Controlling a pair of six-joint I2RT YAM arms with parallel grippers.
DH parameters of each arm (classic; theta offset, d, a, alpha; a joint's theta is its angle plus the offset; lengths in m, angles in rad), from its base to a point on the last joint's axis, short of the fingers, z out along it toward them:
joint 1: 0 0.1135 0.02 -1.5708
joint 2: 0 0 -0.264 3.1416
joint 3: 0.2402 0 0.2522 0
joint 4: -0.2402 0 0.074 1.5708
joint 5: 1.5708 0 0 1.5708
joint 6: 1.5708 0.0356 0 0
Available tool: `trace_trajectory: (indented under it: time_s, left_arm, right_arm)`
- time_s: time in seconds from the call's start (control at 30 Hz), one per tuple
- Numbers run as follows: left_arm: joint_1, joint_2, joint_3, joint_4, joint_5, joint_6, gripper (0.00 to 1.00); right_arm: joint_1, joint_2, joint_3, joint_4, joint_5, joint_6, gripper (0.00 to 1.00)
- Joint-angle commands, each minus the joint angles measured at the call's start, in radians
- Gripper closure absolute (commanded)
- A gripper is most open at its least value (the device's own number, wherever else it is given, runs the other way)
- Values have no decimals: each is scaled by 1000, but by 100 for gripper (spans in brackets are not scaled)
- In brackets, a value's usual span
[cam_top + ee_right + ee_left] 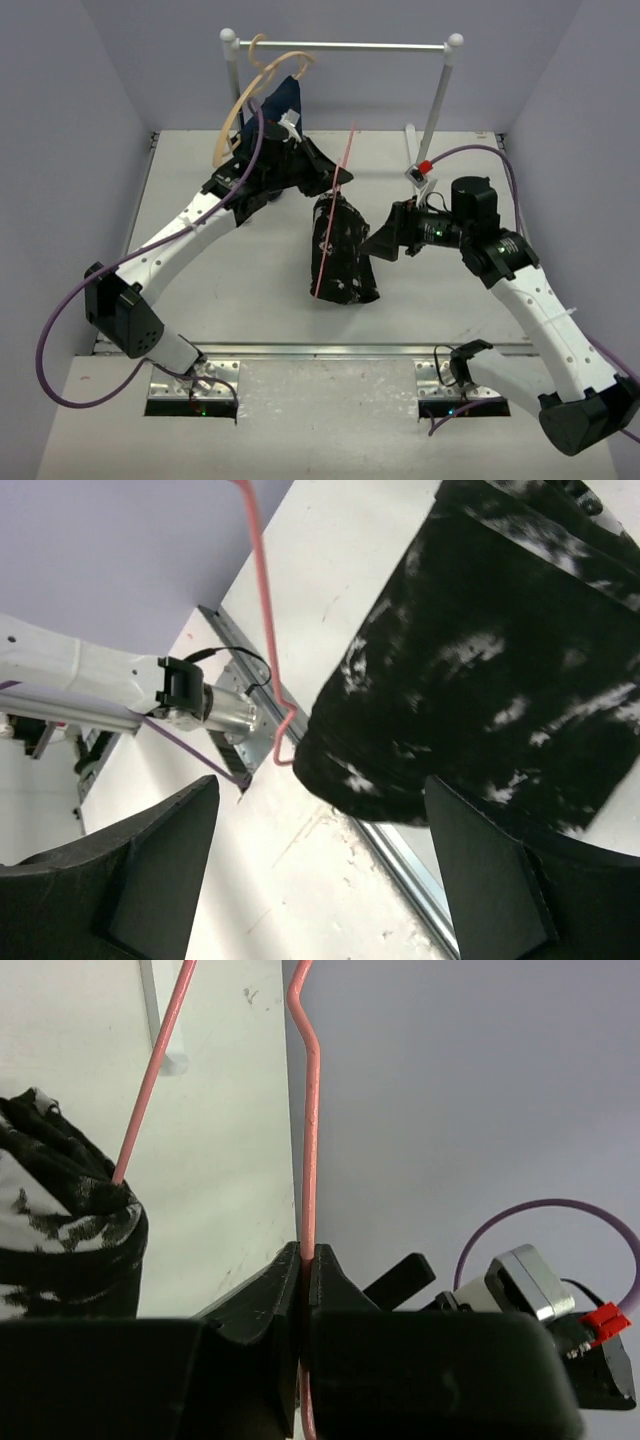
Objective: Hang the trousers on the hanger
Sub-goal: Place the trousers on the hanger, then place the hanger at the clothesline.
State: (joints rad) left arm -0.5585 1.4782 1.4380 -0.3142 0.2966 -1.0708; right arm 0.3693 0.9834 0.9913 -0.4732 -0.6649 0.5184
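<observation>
Jaws of the left arm [190,225] are pressed together on the pink wire hanger [350,150]. In the left wrist view the two black fingers [265,1300] pinch one thin strand of that wire [311,1110] between their tips. Jaws of the right arm [520,280] are spread wide with nothing between them. In the right wrist view we see both fingers [150,870] set far apart, with the black, white-speckled trousers [500,670] ahead of them and untouched.

From above, we see the trousers [340,250] bunched over the hanger near the middle of the tabletop [220,290]. The hanger wire slants from the far edge down across the cloth. The lower hem looks raised off the surface, though we cannot be sure from this angle. The right jaws sit just beside the right side of the trousers.

Along the far edge stands a clothes rail [350,45]. Near the far left corner a tan wooden hanger [235,115] hangs on it, carrying a navy garment [283,100].
</observation>
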Motion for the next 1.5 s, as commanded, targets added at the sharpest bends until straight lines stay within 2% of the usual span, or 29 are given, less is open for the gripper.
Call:
trace_trajectory:
  time_s: [0.0, 0.1, 0.13, 0.23, 0.37, 0.6, 0.8, 0.83, 0.9, 0.97, 1.1, 1.13, 1.17, 1.23, 1.4, 1.47]
  left_arm:
    - [-9, 61, 46, -39, 11, -129, 100]
    - [-9, 53, 27, -74, -25, -158, 100]
    - [-9, 53, 27, -77, -27, -165, 100]
    - [-9, 64, 35, -95, -41, -205, 100]
    - [-6, 83, 25, -72, -28, -260, 100]
    - [9, 82, -14, 61, 32, -355, 100]
    - [67, 53, -30, 116, 71, -396, 100]
    - [73, 48, -31, 124, 71, -399, 100]
    - [86, 41, -27, 125, 64, -397, 100]
    - [105, 35, -40, 140, 71, -397, 100]
    - [150, 20, -105, 221, 116, -398, 99]
    - [160, 19, -122, 242, 145, -395, 82]
    - [166, 21, -130, 263, 163, -391, 72]
    - [179, 26, -132, 303, 189, -388, 64]
    - [222, 48, -86, 316, 277, -346, 34]
    - [253, 45, -84, 320, 305, -330, 28]
  right_arm:
    - [24, 22, -115, 233, -104, 133, 18]
    - [39, 17, -208, 357, -84, 212, 17]
    - [42, 27, -238, 451, -94, 240, 17]
    - [98, 107, -242, 598, -125, 318, 20]
    - [167, 181, -220, 683, -115, 359, 22]
    - [177, 278, -220, 795, -115, 450, 34]
    - [181, 329, -219, 890, -214, 549, 65]
    - [181, 336, -225, 927, -229, 573, 74]
    - [181, 351, -227, 997, -250, 609, 97]
    - [181, 353, -199, 970, -243, 611, 100]
    - [176, 336, -118, 876, -211, 582, 100]
    - [165, 337, -87, 865, -209, 584, 100]
    - [158, 346, -63, 852, -207, 583, 100]
    - [148, 364, 5, 797, -193, 553, 100]
    - [103, 417, 185, 641, -189, 469, 100]
    - [87, 435, 273, 530, -190, 423, 100]
